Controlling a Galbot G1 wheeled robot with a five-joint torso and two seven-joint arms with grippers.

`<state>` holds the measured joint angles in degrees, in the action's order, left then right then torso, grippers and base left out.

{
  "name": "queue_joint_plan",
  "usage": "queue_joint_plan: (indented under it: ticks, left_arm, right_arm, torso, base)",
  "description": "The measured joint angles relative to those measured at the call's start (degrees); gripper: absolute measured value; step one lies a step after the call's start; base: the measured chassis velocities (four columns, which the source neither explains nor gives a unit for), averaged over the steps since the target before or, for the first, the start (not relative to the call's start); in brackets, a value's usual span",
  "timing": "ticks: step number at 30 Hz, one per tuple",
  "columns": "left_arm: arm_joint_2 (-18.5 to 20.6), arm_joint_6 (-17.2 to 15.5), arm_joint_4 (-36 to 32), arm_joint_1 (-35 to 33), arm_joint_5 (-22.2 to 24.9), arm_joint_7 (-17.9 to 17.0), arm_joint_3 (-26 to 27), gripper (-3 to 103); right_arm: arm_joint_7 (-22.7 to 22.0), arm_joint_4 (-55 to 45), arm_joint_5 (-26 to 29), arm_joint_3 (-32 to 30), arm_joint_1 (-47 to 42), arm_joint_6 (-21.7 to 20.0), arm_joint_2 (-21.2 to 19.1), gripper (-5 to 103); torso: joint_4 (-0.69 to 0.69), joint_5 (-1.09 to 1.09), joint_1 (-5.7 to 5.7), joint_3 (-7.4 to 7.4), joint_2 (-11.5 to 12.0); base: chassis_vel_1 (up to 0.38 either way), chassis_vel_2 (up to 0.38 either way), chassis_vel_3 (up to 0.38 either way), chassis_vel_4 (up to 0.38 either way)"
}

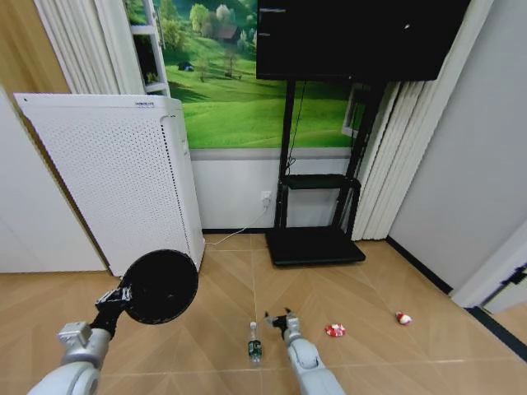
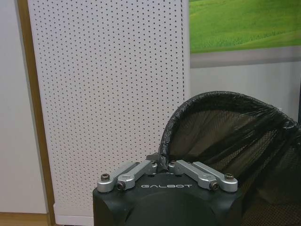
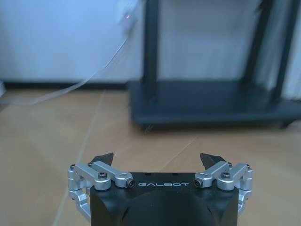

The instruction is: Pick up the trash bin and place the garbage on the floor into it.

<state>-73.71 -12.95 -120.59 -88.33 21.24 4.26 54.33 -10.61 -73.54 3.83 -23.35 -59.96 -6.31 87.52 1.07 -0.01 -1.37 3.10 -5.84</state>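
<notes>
**One bin held up, three litter items on the floor**

One black trash bin [image 1: 159,286] is gripped at its rim by the left gripper [image 2: 163,165], whose fingers are clamped together on it, beside the white perforated appliance [image 1: 115,177]. The bin is held off the floor. The right gripper [image 1: 277,317] is held low over the wooden floor [image 1: 387,271], fingers spread wide and empty. Three pieces of garbage are counted on the floor: one clear bottle [image 1: 254,343] just beside the right gripper, and two red-and-white scraps [image 1: 334,330] [image 1: 403,318] farther right.

what we see in the room
white purifier [image 1: 115,177] stands left of our black tv stand [image 1: 317,222], meadow mural [image 1: 239,74] behind, screen [image 1: 354,37] above.
</notes>
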Motion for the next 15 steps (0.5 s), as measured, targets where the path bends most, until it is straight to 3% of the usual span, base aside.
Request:
queue_joint_plan:
  ticks: [2,6,15]
  left_arm:
    - [-0.1,0.3,0.1,-0.2,-0.1,0.3,0.0,3]
    - [0.0,0.4,0.0,-0.3,0.3,0.4,0.4,3]
    - [0.2,0.9,-0.3,-1.3,0.8,0.8,1.2,3]
  right_arm:
    - [-1.4,-6.9,1.9,-2.0,-1.7,-0.2,-1.6,100]
    - [-0.2,-14.3,4.2,-3.4,-4.2,-2.0,-2.7,100]
    - [3.8,-20.0,1.1,-2.8,-7.7,-3.9,-2.6,100]
  torso:
    - [0.04,0.01,0.00,0.00,0.0]
    - [0.01,0.02,0.00,0.00,0.0]
    - [0.01,0.01,0.01,0.00,0.0]
  base:
    - [0.000,0.000,0.000,0.000]
    - [0.000,0.000,0.000,0.000]
    - [0.000,0.000,0.000,0.000]
